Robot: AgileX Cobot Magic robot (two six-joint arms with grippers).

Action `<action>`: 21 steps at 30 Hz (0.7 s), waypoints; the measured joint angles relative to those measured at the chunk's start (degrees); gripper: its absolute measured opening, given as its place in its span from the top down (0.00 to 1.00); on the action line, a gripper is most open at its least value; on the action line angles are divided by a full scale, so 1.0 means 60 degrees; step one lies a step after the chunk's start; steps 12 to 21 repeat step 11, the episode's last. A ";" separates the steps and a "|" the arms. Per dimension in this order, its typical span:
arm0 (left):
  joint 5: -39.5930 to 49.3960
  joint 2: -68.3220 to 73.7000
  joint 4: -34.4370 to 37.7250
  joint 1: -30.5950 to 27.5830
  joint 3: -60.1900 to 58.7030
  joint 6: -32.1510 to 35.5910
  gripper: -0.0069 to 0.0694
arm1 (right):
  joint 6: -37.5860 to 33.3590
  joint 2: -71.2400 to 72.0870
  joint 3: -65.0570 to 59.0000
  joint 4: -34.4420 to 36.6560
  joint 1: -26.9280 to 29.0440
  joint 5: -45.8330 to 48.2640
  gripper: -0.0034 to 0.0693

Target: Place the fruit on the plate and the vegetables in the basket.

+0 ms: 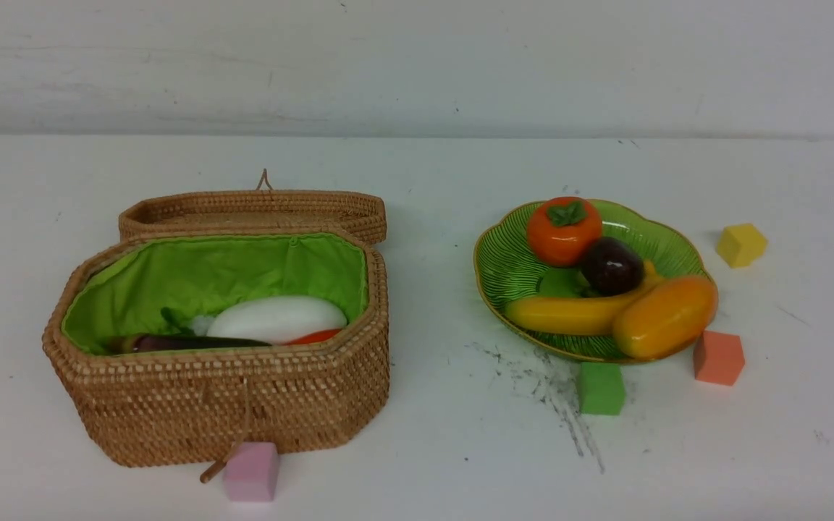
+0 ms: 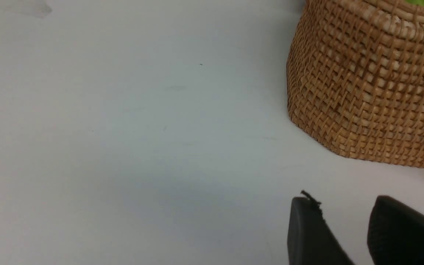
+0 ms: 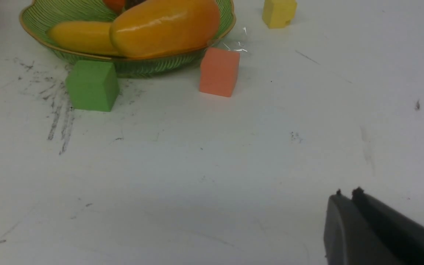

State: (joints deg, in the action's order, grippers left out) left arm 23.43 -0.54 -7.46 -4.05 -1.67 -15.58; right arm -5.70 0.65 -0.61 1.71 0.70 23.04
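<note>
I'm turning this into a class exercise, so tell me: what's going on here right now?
Nothing is being handled at this moment. The persimmon, mangosteen, banana and mango lie on the green plate. The radish, eggplant and carrot lie in the open basket. The left tool is open and empty beside the basket; the right tool is shut, away from the plate. Foam cubes sit on the table.
</note>
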 joint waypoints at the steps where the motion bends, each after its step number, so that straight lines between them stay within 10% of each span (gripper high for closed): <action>1: 0.0000 0.0000 0.0000 0.0000 0.0000 0.0000 0.60 | 0.0000 0.0000 0.0000 0.0000 0.0000 0.0000 0.89; 21: 0.0000 0.0000 0.0000 0.0000 0.0000 0.0000 0.60 | 0.0000 0.0000 0.0000 0.0000 0.0000 0.0000 0.89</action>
